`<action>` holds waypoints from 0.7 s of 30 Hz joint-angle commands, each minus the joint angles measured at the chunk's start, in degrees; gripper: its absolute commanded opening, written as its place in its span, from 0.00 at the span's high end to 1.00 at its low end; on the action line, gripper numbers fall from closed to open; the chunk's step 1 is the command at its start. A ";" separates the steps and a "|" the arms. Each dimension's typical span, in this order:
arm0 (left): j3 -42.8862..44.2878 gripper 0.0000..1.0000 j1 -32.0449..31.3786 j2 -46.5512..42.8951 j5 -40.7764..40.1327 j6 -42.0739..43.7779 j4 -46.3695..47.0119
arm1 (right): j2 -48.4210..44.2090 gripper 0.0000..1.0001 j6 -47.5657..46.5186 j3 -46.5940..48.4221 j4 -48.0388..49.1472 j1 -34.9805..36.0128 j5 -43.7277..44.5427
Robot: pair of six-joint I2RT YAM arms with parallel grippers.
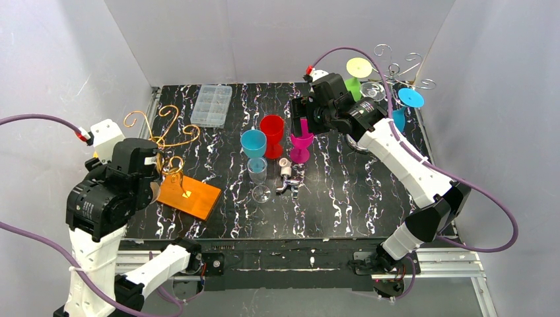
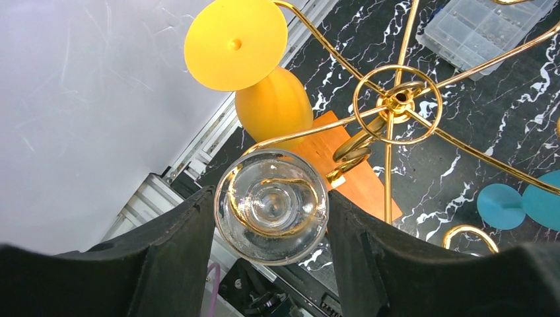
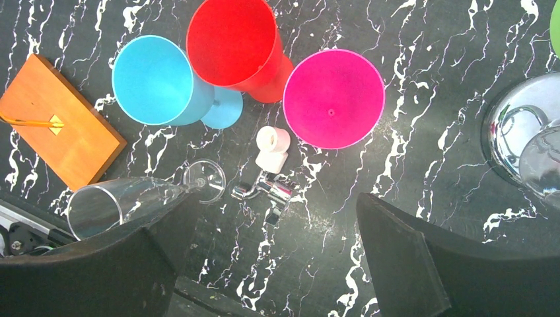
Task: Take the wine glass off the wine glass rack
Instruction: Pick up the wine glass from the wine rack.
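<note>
Between fingers of my left gripper (image 2: 271,208) sits the clear wine glass (image 2: 271,195), seemingly clamped, axis end-on to lens.

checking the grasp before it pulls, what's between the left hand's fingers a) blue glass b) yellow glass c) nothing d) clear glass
d: the clear wine glass sits between the fingers of the left hand, at the gold rack beside the yellow glass.

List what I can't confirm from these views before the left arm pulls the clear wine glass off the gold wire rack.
- Top external: clear wine glass and left gripper, hidden under the left arm.
- Left wrist: whether the fingers actually touch that glass.
- Right wrist: round silver rack base, cut by the right edge.
</note>
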 commanded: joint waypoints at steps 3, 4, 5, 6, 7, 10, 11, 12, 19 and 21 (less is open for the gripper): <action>-1.37 0.66 -0.25 -1.42 -5.97 -1.61 -11.16 | -1.12 0.02 -0.70 -0.60 2.09 0.16 -0.50; -1.59 0.66 -0.22 -1.58 -6.25 -1.77 -11.16 | -1.10 0.02 -0.68 -0.68 2.08 0.16 -0.51; -1.77 0.66 -0.29 -1.69 -6.46 -1.84 -11.16 | -1.05 0.02 -0.60 -0.57 2.08 0.16 -0.52; -1.81 0.66 -0.27 -1.79 -6.81 -1.84 -11.16 | -1.07 0.02 -0.63 -0.53 2.10 0.16 -0.59; -1.80 0.66 -0.23 -1.78 -7.32 -1.96 -11.16 | -0.97 0.02 -0.61 -0.61 2.08 0.16 -0.60; -1.27 0.66 -0.23 -1.34 -9.37 -1.64 -11.00 | -0.87 0.02 -0.59 -0.54 2.12 0.16 -0.65; -1.02 0.66 -0.24 -1.07 -10.02 -1.43 -10.99 | -0.79 0.02 -0.52 -0.53 2.02 0.16 -0.66; -0.91 0.66 -0.22 -0.87 -10.59 -1.25 -10.82 | -0.80 0.02 -0.55 -0.58 2.01 0.16 -0.65; -2.25 0.66 -0.20 -0.53 -11.27 1.14 -7.00 | -0.74 0.02 -0.64 -0.66 2.08 0.15 -0.60; -2.50 0.66 -0.13 -0.20 -11.44 1.41 -5.97 | -0.66 0.02 -0.71 -0.70 2.00 0.16 -0.60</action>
